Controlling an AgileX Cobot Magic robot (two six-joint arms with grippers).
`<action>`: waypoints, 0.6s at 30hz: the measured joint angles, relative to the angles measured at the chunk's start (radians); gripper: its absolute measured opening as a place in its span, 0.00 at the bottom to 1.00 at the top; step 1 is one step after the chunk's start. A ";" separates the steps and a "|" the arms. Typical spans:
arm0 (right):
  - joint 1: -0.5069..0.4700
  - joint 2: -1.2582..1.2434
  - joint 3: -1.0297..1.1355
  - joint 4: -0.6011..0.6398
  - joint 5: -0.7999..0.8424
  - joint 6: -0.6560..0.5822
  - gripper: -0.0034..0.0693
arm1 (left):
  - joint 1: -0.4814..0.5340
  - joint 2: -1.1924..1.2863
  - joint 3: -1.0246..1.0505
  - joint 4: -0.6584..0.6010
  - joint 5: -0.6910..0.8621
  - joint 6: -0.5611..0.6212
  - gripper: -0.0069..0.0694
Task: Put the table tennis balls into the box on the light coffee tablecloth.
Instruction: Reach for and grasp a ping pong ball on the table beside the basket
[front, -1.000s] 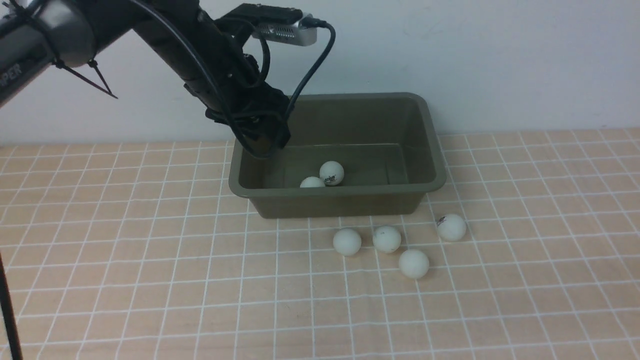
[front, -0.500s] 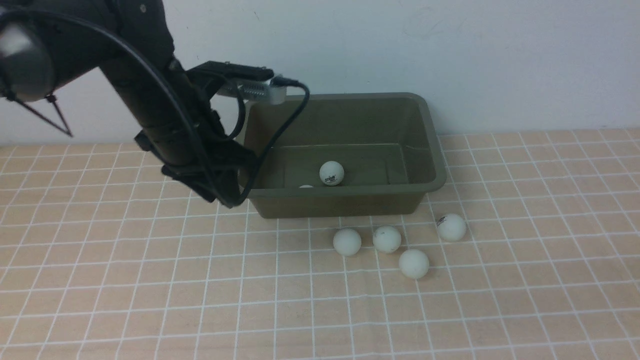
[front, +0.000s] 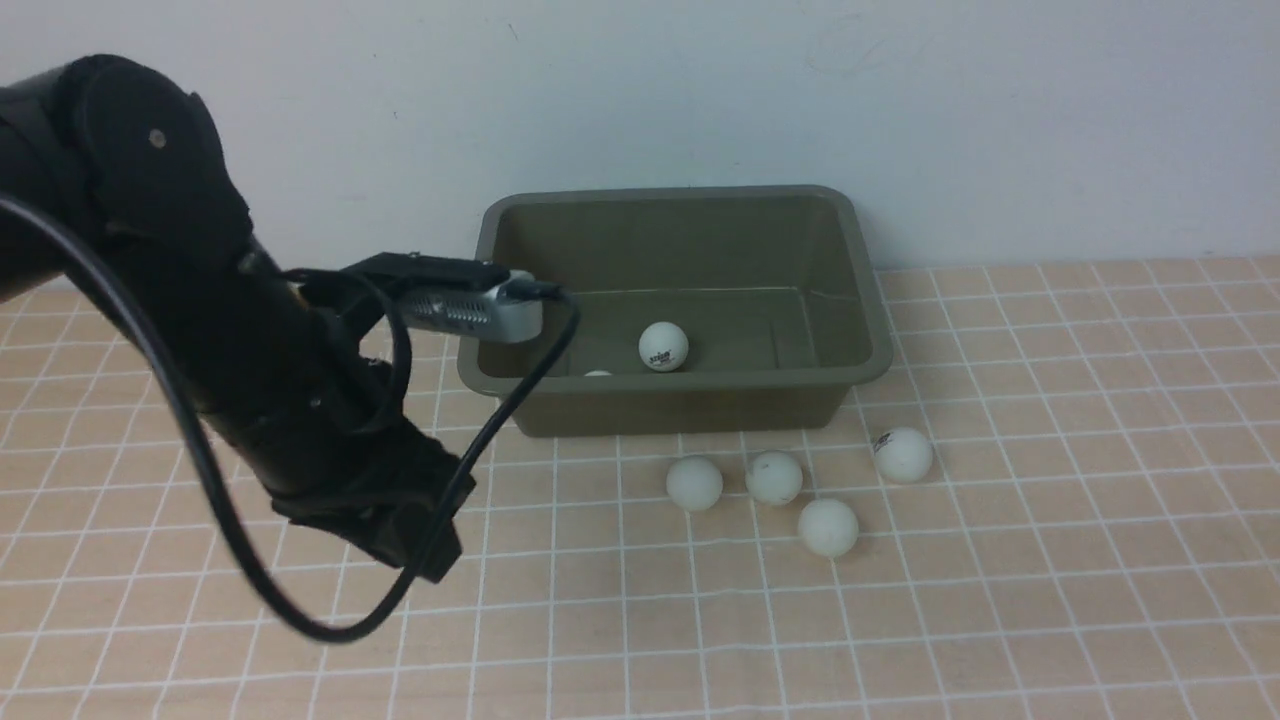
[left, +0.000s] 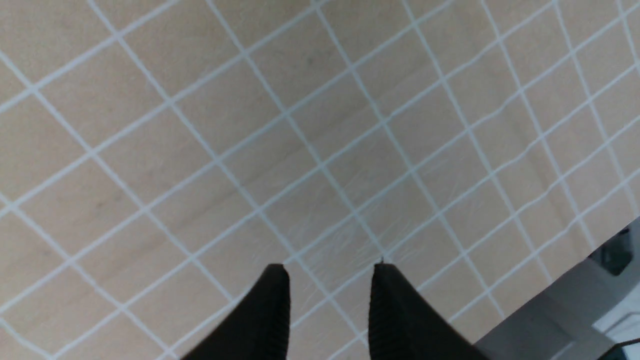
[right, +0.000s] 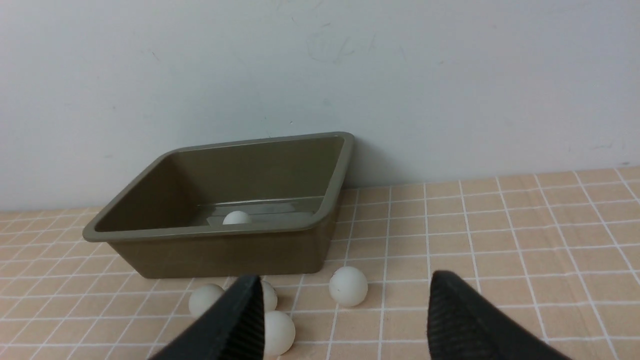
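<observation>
Two of the table tennis balls lie in the box (front: 700, 408), one in plain sight (front: 663, 346) and one just showing above the near rim (front: 597, 373). Four wait on the light coffee tablecloth (front: 900, 620) just near of the box: three in a loose cluster (front: 773, 477) and one further right (front: 903, 454). The left claw (left: 330, 270) hangs over bare cloth to the left, jaws narrow and empty. The right claw (right: 345, 280) stands wide and faces the balls. The step in hand looks like the next pick, calling for a descent onto one ball without nudging its neighbours. The near rim crowds the far side, while the near and right sides are open cloth.
</observation>
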 joint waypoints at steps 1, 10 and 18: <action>0.000 0.000 -0.002 0.013 -0.001 -0.018 0.60 | 0.000 -0.022 0.010 0.030 0.000 0.001 0.32; 0.000 0.083 -0.010 0.143 0.038 -0.229 0.60 | 0.000 -0.230 0.071 0.250 -0.260 -0.124 0.32; 0.000 0.326 -0.175 0.169 0.169 -0.413 0.60 | 0.000 -0.238 0.083 0.516 -0.264 -0.309 0.32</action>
